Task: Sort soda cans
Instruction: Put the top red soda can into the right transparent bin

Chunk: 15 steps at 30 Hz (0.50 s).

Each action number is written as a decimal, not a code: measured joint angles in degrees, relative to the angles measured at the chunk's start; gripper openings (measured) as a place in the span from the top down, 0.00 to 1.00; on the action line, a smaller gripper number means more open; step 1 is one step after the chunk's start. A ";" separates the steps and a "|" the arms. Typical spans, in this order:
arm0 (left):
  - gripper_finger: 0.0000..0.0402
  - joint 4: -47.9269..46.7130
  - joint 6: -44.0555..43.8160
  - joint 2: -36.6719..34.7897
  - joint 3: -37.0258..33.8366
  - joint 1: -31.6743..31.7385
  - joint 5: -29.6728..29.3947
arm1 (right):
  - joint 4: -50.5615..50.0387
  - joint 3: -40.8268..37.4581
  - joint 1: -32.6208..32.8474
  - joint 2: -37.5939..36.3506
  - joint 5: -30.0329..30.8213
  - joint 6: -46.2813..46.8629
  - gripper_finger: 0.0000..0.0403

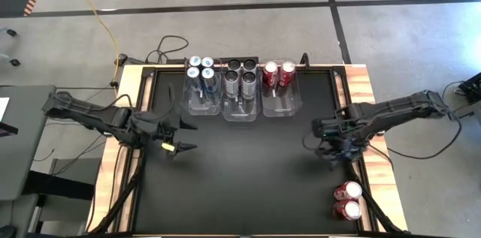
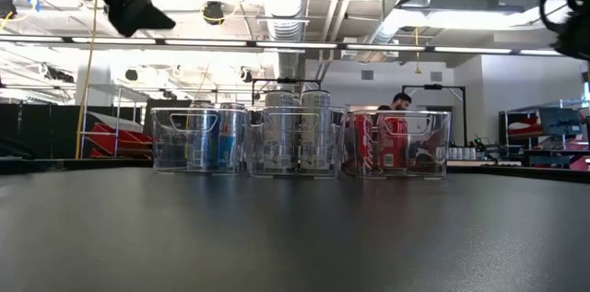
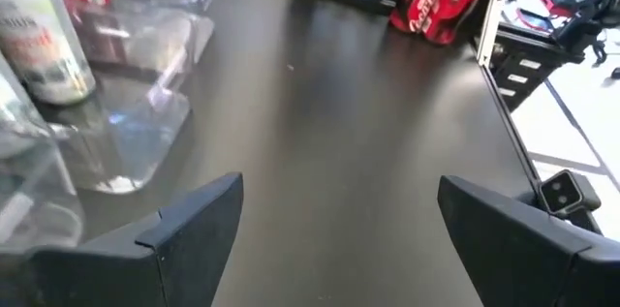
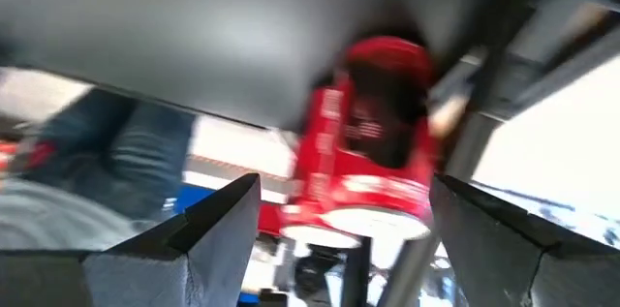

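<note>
Black fingers [image 3: 194,230] of my left pincer [image 1: 183,138] are filling the near edge of the left wrist view, spread wide with nothing between them. I am holding that pincer over the left side of the desk [image 1: 248,178], just in front of the bins. Three clear bins [image 1: 242,103] are sitting in a row at the far edge. Four blue cans [image 1: 201,69] are standing in the left bin, four silver-grey cans [image 1: 240,74] in the middle one, two red cans [image 1: 278,73] in the right one. Two more red cans [image 1: 347,200] are standing touching each other at the near right corner of the desk, well apart from the bins. My right pincer [image 1: 335,152] is hovering at the right edge, between the bins and that pair; I am reading its fingers [image 4: 203,220] as released, pointing at the red pair [image 4: 373,142]. Behind the bins in the low view, a person [image 2: 399,101] is showing in the room.
</note>
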 joint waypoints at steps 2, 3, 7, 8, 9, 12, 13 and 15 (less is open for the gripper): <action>0.15 1.93 -1.52 0.71 -1.48 -0.66 -0.01 | -3.24 0.00 1.06 -0.02 -0.02 -0.68 0.22; 0.15 2.48 -2.27 1.15 -2.16 -1.08 0.00 | -3.64 -0.02 1.64 -0.02 -0.11 -1.33 0.22; 0.15 5.73 -3.51 3.25 -4.30 -3.00 0.81 | -1.94 -0.02 3.22 0.02 -1.16 -4.88 0.22; 0.15 6.68 -3.68 3.93 -4.61 -3.44 0.98 | -2.00 -0.07 3.56 0.14 -0.96 -5.96 0.22; 0.15 8.16 -3.97 4.59 -4.88 -3.80 1.00 | -1.86 -0.38 3.89 0.29 -0.87 -6.56 0.22; 0.15 10.71 -4.37 6.76 -5.00 -4.73 1.04 | -1.42 -2.17 5.23 0.35 -1.44 -6.62 0.19; 0.15 11.38 -4.39 7.40 -5.00 -4.95 0.93 | -1.12 -2.60 5.56 0.35 -2.08 -6.59 0.18; 0.15 11.68 -4.54 8.62 -5.00 -5.20 0.85 | -0.54 -3.06 6.20 0.51 -2.93 -6.55 0.14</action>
